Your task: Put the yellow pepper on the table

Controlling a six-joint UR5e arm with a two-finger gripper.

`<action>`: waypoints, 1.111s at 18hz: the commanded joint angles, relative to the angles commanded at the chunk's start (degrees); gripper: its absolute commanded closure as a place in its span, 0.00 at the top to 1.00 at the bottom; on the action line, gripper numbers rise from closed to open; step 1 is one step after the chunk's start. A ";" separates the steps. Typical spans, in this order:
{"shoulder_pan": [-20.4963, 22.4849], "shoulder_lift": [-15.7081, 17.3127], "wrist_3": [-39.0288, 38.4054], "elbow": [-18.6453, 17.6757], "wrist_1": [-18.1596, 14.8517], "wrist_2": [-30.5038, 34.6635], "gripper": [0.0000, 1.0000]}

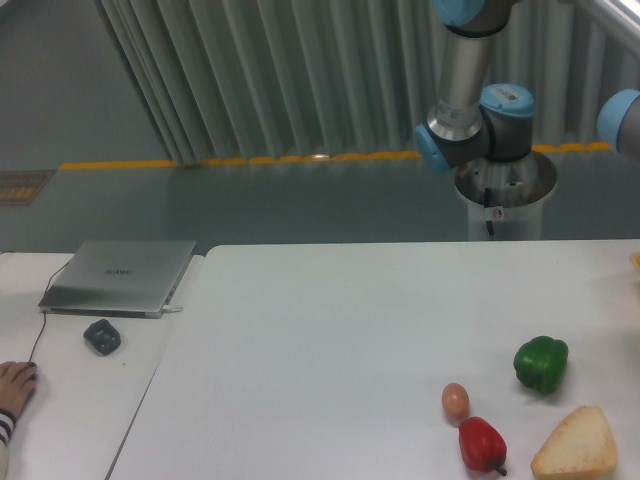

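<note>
The yellow pepper is out of view; only a thin yellowish sliver [635,261] shows at the right edge, and I cannot tell what it is. The large white table [330,330] fills the lower right of the view. Behind the table stand the arm's base [505,195] and its grey and blue joints [470,130]. The arm runs out of the frame at the top and right, so the gripper does not show.
At the table's front right lie a green bell pepper [541,363], a brown egg [455,400], a red pepper [481,444] and a wedge of bread [576,446]. The smaller desk on the left bears a closed grey laptop [119,277], a dark mouse [102,336] and a person's hand [14,388].
</note>
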 joint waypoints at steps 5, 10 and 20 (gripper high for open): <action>2.55 -0.35 10.18 0.62 1.14 0.00 1.00; 3.96 -0.88 16.08 0.62 3.77 0.00 1.00; 5.37 -6.68 38.56 2.64 12.12 8.88 1.00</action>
